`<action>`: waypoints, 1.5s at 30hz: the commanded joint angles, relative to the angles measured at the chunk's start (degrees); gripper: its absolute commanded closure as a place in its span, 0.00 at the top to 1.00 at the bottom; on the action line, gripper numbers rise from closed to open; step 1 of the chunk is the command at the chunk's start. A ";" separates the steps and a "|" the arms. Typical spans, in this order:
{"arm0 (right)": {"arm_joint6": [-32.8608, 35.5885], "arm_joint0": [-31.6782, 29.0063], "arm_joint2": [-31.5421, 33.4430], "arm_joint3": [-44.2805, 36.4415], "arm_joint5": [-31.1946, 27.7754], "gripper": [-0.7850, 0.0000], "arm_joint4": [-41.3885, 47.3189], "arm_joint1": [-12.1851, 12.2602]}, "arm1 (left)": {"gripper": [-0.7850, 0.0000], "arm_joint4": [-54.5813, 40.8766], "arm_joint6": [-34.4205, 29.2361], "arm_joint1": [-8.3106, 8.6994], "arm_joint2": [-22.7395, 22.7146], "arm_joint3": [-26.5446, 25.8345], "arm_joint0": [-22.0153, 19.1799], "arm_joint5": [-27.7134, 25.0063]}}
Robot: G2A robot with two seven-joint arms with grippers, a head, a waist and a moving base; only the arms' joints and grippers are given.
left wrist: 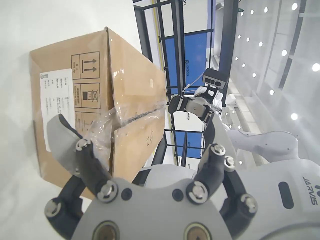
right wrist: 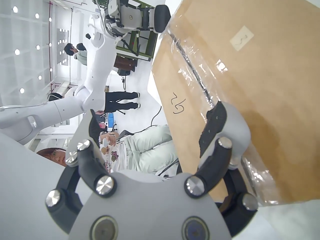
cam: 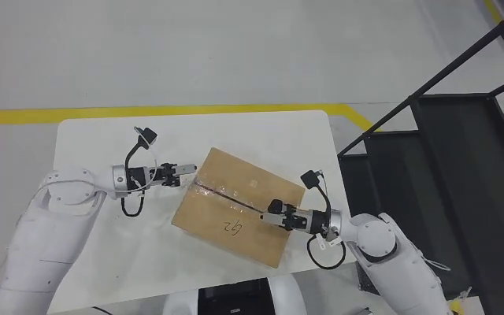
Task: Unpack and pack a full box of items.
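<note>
A closed cardboard box [cam: 236,201] lies slantwise in the middle of the white table [cam: 94,142], its top seam sealed with clear tape [cam: 228,197]. My left gripper [cam: 187,168] is at the box's left end, by the end of the seam. It stands open in the left wrist view [left wrist: 135,123], with one finger [left wrist: 60,131] in front of the labelled side of the box [left wrist: 135,88]. My right gripper [cam: 272,211] hovers over the box top near the right end. It is open [right wrist: 155,111], one finger [right wrist: 217,121] resting by the taped seam on the box [right wrist: 250,76].
Black metal stairs with a railing [cam: 441,142] stand just beyond the table's right edge. A yellow floor line [cam: 181,113] runs behind the table. Bare tabletop lies behind the box and at its left.
</note>
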 commanded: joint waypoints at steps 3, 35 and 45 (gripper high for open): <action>-0.63 -0.45 0.57 -0.37 -0.20 1.00 0.05 0.15 | 1.00 -0.79 0.69 -0.27 1.06 -0.21 0.33 -0.55; -15.47 -5.91 9.42 -2.68 -10.02 1.00 -3.72 0.91 | 1.00 -4.38 9.62 -0.73 -3.22 3.00 -0.77 -5.70; -23.65 -7.72 10.42 -1.42 -11.11 1.00 -6.15 0.47 | 1.00 -4.49 14.21 0.09 -8.26 -1.88 4.94 -4.78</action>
